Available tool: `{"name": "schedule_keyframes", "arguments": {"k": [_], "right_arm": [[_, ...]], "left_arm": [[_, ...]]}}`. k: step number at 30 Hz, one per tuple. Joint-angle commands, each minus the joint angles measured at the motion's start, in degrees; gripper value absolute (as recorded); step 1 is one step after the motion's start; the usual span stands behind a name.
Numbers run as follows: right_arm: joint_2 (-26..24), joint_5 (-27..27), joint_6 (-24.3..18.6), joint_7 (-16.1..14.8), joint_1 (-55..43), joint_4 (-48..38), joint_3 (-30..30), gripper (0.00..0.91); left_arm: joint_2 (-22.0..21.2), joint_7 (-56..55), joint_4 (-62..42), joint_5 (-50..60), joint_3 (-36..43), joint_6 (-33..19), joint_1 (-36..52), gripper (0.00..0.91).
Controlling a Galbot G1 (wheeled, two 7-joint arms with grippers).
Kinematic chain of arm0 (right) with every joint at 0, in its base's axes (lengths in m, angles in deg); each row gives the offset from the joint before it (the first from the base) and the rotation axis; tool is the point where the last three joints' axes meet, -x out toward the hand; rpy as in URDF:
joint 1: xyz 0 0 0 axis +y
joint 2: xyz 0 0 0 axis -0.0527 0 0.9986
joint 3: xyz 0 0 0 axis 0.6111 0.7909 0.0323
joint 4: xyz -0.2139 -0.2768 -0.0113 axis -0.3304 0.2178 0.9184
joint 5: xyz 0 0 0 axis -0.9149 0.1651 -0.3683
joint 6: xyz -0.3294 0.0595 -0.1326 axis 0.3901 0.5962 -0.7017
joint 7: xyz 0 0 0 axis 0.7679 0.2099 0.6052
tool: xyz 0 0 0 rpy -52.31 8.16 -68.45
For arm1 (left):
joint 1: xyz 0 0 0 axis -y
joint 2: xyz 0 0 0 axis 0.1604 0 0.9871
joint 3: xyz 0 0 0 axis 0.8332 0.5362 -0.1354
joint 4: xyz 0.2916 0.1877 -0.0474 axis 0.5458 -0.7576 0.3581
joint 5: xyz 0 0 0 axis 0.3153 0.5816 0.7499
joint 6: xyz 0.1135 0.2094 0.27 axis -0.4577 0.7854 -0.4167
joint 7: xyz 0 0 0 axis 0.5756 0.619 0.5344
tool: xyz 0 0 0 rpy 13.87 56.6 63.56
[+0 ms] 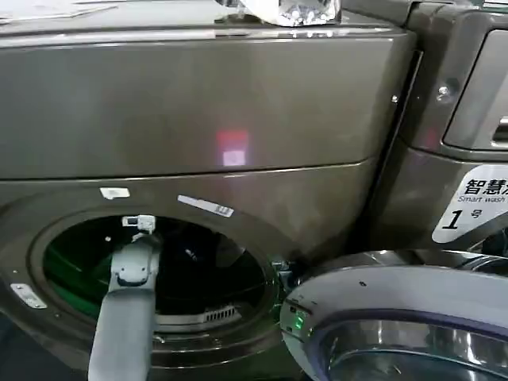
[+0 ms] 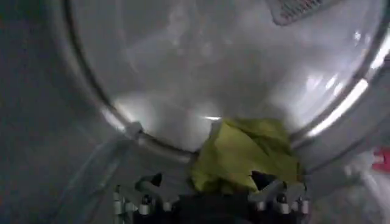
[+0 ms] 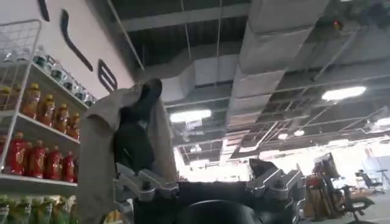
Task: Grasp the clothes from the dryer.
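Clothes (image 2: 244, 155) lie low inside the drum of the dryer (image 1: 198, 103), a crumpled yellow-green garment heaped against the drum's curved inner wall just behind the porthole rim. The left arm reaches through the open porthole in the head view, which explains the placement: its wrist camera looks down the drum so the left claw (image 2: 210, 198) can come at the heap from the front. Its fingers (image 2: 274, 195) stand apart, one on each side of the near edge of the garment and apparently just short of it or barely touching, so the claw looks set to close rather than already clamped. The heap has no clear long axis; it is a rumpled mound, slightly peaked toward the drum's back wall. The glass door (image 1: 397, 317) hangs swung open beside the porthole, out of the arm's path. The right claw (image 3: 207, 189) is raised, pointing at the ceiling, its fingers spread wide with a pale cloth (image 3: 103, 152) draped over one finger.
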Motion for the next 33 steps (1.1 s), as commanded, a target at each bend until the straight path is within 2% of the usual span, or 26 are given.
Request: {"name": "schedule_keyframes", "arguments": {"k": [1, 7, 15, 33], "right_arm": [[-0.07, -0.34, -0.10, -0.02, -0.62, -0.06, 0.70, 0.907], [-0.48, -0.34, -0.29, -0.03, -0.35, -0.53, 0.32, 0.907], [-0.41, -0.91, -0.53, -0.12, -0.89, -0.69, 0.91, 0.907], [0.45, -1.33, -0.79, -0.20, -0.86, -0.19, 1.52, 0.907]], "left_arm": [[0.29, 18.00, -5.60, 8.46, 1.09, -10.30, 6.81, 0.907], [0.96, 21.81, -7.75, 4.93, 2.61, -9.62, 8.52, 0.907], [0.90, 21.80, -11.98, 5.80, 2.85, -12.27, 10.93, 0.907], [-0.23, 16.15, -21.64, 4.54, 4.72, -12.15, 14.29, 0.907]]}}
